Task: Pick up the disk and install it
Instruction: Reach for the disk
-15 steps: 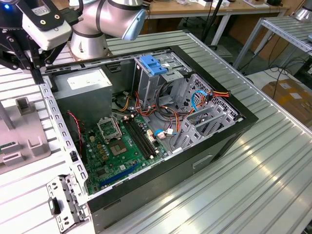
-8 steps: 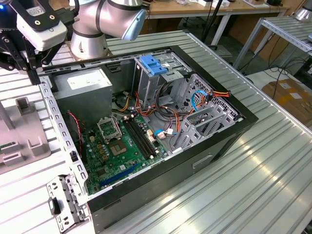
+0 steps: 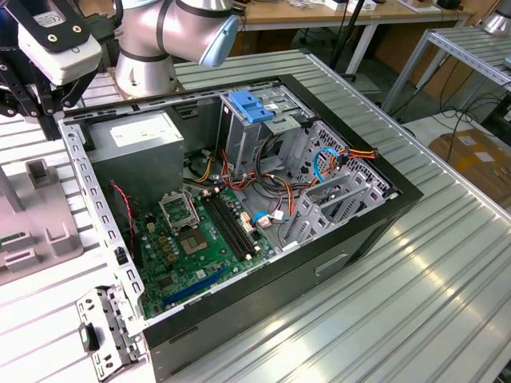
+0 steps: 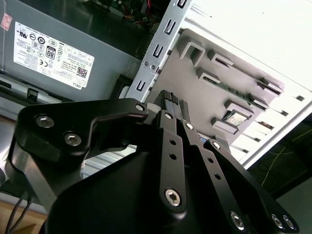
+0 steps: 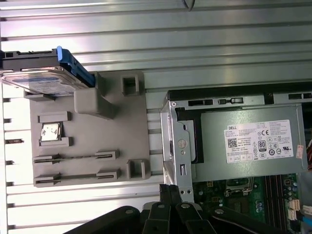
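The disk [image 5: 43, 80] is a flat silver drive with a white and blue label and blue plastic rails. In the first wrist view it rests tilted on one end of a grey fixture plate [image 5: 131, 141], beside the open computer case [image 3: 383, 215]. My gripper [image 5: 171, 191] hangs over the case's metal edge next to the power supply, well apart from the disk. In the second wrist view the black fingers [image 4: 168, 105] are pressed together with nothing between them. The arm's wrist with its white camera box [image 3: 56, 44] is at the exterior view's upper left.
The case holds a grey power supply [image 3: 136, 144], a green motherboard [image 3: 200, 239], loose cables [image 3: 335, 159] and a metal drive cage with a light-blue latch piece [image 3: 251, 106]. A metal bracket [image 3: 108, 331] lies by the case's near corner. The table is ribbed aluminium [image 3: 415, 303].
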You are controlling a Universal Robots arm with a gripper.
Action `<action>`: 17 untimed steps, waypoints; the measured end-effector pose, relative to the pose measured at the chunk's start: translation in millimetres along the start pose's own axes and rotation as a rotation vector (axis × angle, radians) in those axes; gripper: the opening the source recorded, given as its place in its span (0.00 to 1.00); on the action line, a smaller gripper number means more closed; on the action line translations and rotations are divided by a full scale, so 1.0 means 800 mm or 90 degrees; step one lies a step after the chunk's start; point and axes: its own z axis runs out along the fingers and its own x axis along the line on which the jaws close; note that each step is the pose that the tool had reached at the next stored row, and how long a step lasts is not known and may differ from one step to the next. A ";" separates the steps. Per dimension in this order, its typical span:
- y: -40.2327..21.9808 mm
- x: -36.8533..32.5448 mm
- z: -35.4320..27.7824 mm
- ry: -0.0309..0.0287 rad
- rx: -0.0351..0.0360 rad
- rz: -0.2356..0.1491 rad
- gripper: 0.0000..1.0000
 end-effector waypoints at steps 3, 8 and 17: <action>-0.0003 0.0035 0.0001 0.0000 0.0000 0.000 0.11; -0.0007 0.0086 0.0003 0.0000 0.0000 0.000 0.11; -0.0014 0.0173 0.0010 0.0000 0.0000 0.000 0.11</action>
